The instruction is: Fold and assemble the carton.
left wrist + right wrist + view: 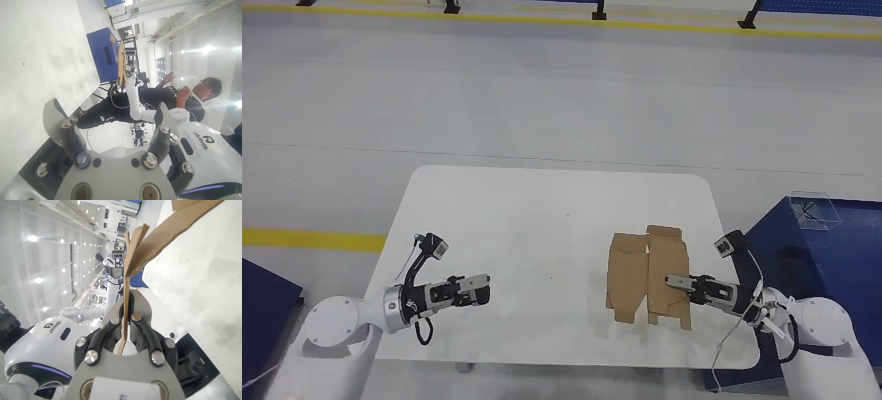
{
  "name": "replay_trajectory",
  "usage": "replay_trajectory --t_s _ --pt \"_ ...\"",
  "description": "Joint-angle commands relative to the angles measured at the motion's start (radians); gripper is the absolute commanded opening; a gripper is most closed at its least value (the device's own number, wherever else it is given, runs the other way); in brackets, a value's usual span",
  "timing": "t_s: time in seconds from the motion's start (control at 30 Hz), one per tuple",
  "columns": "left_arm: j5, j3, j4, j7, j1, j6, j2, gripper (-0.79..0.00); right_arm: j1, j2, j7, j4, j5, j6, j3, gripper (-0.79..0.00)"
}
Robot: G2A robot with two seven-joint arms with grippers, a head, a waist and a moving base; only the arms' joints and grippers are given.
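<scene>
Carton (647, 275): flat brown blank, lower right of top view, apparently lifted off table (542, 220) for folding. Right gripper (674, 282): clamped on carton's near edge. Left gripper (482, 287): lower left, spread wide, empty, likely awaiting flaps.

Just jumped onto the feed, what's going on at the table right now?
The right gripper is shut on one edge of the flattened brown cardboard carton, holding it over the right part of the white table. The carton's panels splay a little, but it is not yet formed into a box. The left gripper is open and empty over the table's left side, well apart from the carton.
</scene>
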Motion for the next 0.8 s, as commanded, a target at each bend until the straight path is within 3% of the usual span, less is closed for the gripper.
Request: replay_trajectory --t_s 0.0,0.33,0.53,0.67,0.77 --pt "-0.001 0.002 0.006 0.005 -0.004 -0.001 0.0 0.0 0.0 0.0 0.001 -0.001 0.01 -0.001 -0.001 -0.785" --pt "-0.001 0.002 0.006 0.005 -0.004 -0.001 0.0 0.0 0.003 0.0 -0.009 -0.009 0.012 -0.006 0.002 -0.785" --pt "-0.001 0.002 0.006 0.005 -0.004 -0.001 0.0 0.0 0.013 -0.006 -0.083 -0.228 0.269 -0.081 0.063 -0.785" --pt "-0.001 0.002 0.006 0.005 -0.004 -0.001 0.0 0.0 0.039 -0.005 -0.097 -0.335 0.341 -0.121 0.096 -0.785" --pt "-0.001 0.002 0.006 0.005 -0.004 -0.001 0.0 0.0 0.061 -0.003 -0.112 -0.377 0.388 -0.086 0.098 -0.785"
